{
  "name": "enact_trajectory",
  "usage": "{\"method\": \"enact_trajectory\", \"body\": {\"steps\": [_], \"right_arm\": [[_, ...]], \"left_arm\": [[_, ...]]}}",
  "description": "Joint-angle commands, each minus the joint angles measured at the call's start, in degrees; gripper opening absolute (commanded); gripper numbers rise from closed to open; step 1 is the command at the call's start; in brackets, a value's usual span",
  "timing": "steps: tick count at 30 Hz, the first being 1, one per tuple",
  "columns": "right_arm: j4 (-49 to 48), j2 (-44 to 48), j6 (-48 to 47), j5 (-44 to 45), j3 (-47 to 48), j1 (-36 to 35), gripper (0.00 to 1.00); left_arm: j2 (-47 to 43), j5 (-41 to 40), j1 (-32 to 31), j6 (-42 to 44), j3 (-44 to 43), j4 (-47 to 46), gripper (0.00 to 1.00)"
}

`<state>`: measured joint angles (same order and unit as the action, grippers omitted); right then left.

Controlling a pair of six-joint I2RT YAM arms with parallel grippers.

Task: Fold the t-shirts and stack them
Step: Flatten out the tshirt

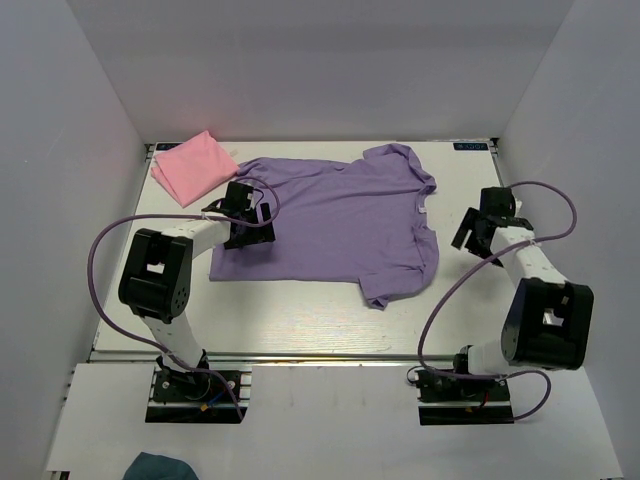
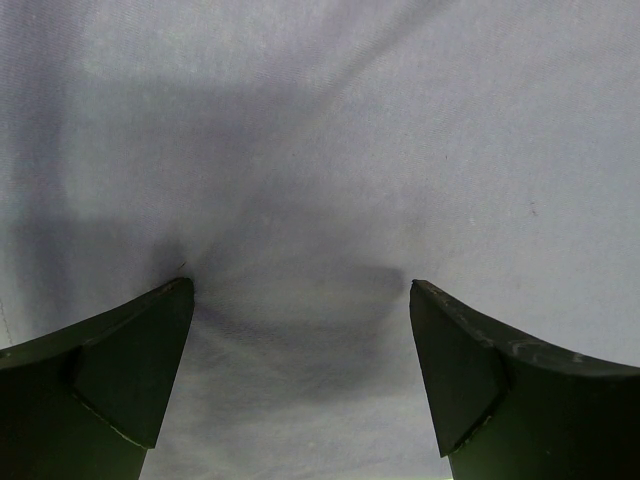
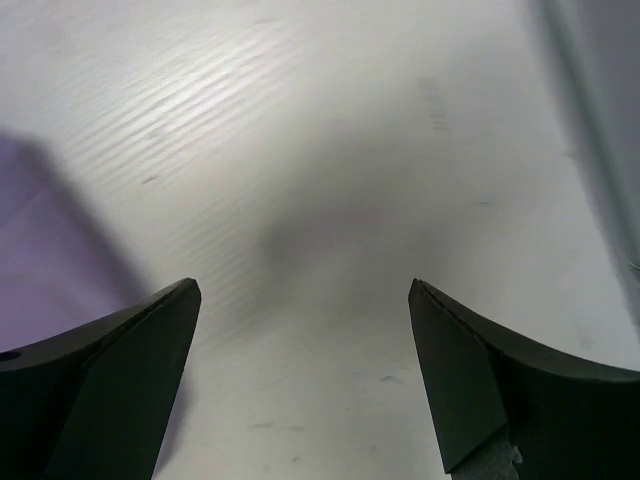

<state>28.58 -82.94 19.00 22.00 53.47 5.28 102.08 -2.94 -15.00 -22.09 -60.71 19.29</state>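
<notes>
Purple shirt [image 1: 340,225] lay flat, fold not begun. Left hand [image 1: 245,215] gaped over its hem, right hand [image 1: 480,230] gaped beside its collar. Next move likely needed edges pinched.

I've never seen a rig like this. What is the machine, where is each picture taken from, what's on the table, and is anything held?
Two robot arms are bolted at the near edge of a white table. The wide picture looks down from above and behind them. The other two come from wrist cameras; the dark wedges are that arm's own fingers. A lavender t-shirt lies spread out; a pink t-shirt sits folded in the far left corner. The left hand is open over the lavender cloth, the right hand open over bare table beside it. Nothing is held.
</notes>
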Motion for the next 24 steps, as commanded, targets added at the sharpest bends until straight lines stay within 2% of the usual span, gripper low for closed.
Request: {"method": "enact_trajectory", "body": {"steps": [1, 4, 5, 9, 12, 16, 19, 24], "right_arm": [[-7.0, 4.7, -5.5, -23.7, -1.2, -1.2, 0.9], [-6.7, 7.7, -7.7, -30.0, -2.8, -4.7, 0.9], [-4.8, 7.3, -8.0, -29.0, -1.8, -7.9, 0.9], [-2.9, 3.9, -9.1, -18.4, -0.7, -12.0, 0.9], [-5.2, -0.7, -8.2, -15.8, 1.5, -16.5, 0.9], [-7.0, -11.4, -6.4, -8.0, 8.1, -19.1, 0.9], [-7.0, -17.8, -4.2, -0.5, 14.2, -19.1, 0.9], [-6.6, -23.5, -1.2, 4.3, 18.2, -18.1, 0.9]], "left_arm": [[0.8, -0.6, 0.9, -0.7, 2.3, 7.9, 1.0], [0.3, -0.6, 0.9, -0.7, 1.8, 7.3, 1.0], [0.3, -0.6, 0.9, -0.7, 1.8, 7.3, 1.0], [0.3, -1.1, 0.3, -0.1, 1.3, 7.3, 1.0], [0.3, -1.6, 0.3, -0.1, 1.3, 7.3, 1.0], [0.3, -1.6, 0.3, -0.1, 2.4, 7.3, 1.0], [1.6, -1.6, 0.3, -0.1, 3.0, 7.3, 1.0], [0.4, -3.3, 0.9, -0.1, 4.2, 7.9, 1.0]]}}
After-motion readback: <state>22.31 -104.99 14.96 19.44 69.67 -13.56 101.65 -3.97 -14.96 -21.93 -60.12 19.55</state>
